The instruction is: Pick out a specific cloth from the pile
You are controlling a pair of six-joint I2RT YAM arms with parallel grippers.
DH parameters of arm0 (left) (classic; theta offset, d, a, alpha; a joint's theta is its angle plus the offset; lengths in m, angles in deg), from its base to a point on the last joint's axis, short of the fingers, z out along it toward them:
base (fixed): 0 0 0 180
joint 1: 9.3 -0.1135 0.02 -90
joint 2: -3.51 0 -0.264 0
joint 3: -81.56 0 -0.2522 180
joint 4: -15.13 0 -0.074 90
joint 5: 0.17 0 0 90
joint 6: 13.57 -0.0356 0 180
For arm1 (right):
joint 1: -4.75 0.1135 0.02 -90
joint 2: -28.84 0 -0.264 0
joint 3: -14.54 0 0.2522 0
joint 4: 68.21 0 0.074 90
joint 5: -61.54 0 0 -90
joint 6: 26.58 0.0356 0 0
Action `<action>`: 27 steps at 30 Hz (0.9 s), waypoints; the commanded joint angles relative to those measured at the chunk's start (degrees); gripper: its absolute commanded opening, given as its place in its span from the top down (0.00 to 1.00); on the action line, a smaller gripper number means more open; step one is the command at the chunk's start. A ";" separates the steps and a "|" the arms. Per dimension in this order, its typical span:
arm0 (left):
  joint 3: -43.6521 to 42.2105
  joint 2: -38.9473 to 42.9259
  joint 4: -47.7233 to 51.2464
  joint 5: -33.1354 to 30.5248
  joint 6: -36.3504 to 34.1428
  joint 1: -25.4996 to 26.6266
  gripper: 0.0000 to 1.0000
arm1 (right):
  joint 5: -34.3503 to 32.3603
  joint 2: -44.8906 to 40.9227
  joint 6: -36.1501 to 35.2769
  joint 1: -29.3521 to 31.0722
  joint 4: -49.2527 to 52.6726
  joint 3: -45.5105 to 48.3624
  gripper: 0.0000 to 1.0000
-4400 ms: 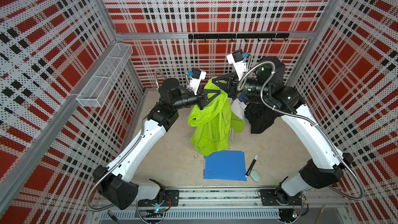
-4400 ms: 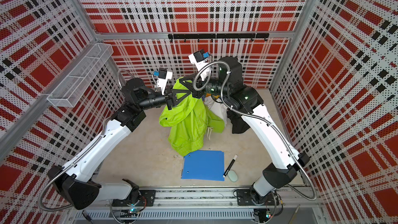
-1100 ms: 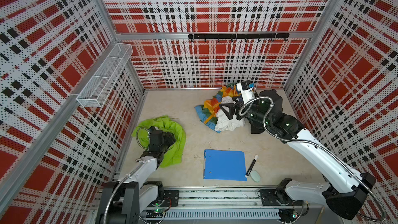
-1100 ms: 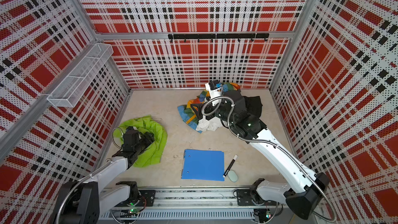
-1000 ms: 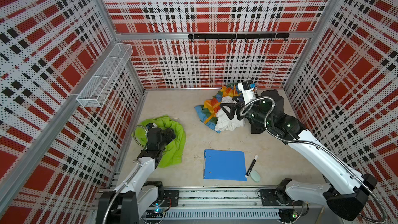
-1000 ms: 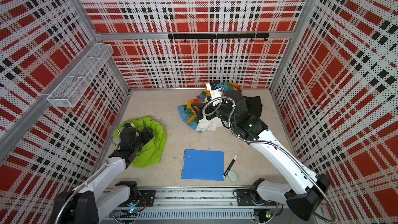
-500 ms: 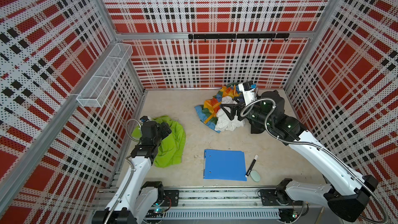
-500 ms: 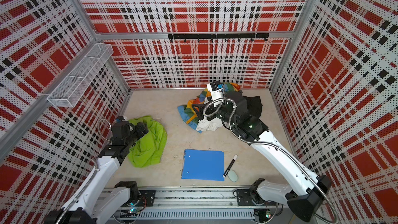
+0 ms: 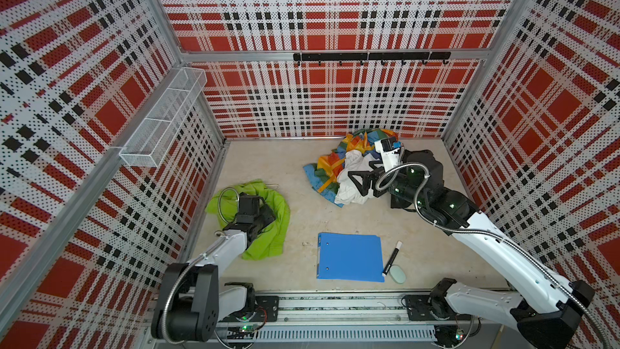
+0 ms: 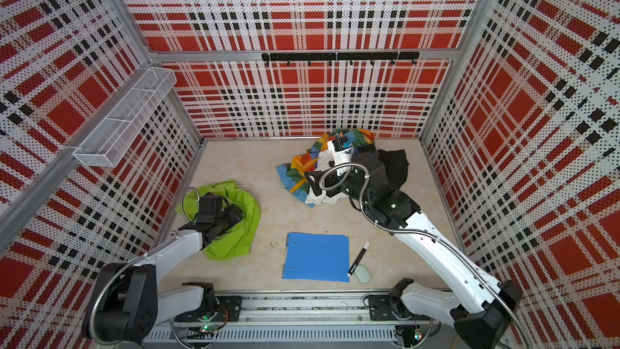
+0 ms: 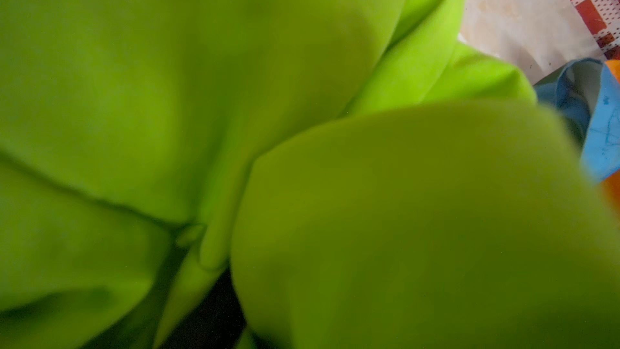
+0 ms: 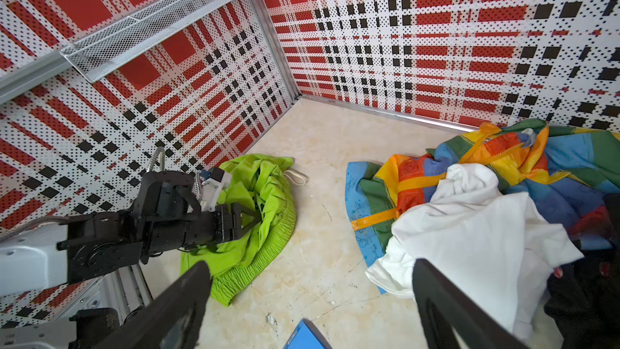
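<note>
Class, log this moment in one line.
cloth: lime green, on table, apart from pile | left gripper: in cloth, jaws unclear | right gripper: open, empty, by pile

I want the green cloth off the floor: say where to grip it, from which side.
Probably grip the raised, bunched folds mid-heap on the lime green cloth, coming straight down. It lies crumpled on the floor with flat edges, so only those ridges give the left fingers something to pinch.

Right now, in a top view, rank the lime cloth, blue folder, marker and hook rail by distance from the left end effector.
1. lime cloth, at the left end effector
2. blue folder, front centre
3. marker, beside folder
4. hook rail, back wall
</note>
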 commanded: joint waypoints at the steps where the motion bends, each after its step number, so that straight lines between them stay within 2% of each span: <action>1: -0.43 -4.58 -11.70 3.02 4.14 1.62 0.36 | -1.73 -2.17 1.16 0.02 -1.19 1.41 0.00; 7: 1.53 -11.34 -17.83 1.90 7.55 7.03 0.35 | -2.66 -3.19 1.37 0.03 -0.45 2.25 0.00; 14: 1.10 -13.31 -19.71 0.75 8.40 7.30 0.32 | -2.99 -3.10 1.04 0.05 0.35 1.81 0.00; 20: 0.98 -6.58 -18.79 2.11 6.34 6.76 0.25 | -3.64 -2.83 1.04 0.03 0.98 1.16 0.00; 23: 2.59 -0.91 -15.40 2.11 3.77 6.13 0.16 | -5.51 -3.10 1.20 0.00 1.28 1.46 0.00; 27: 6.19 6.82 -8.84 2.71 -1.58 5.00 0.01 | -11.29 -4.18 2.59 0.05 1.68 2.49 0.00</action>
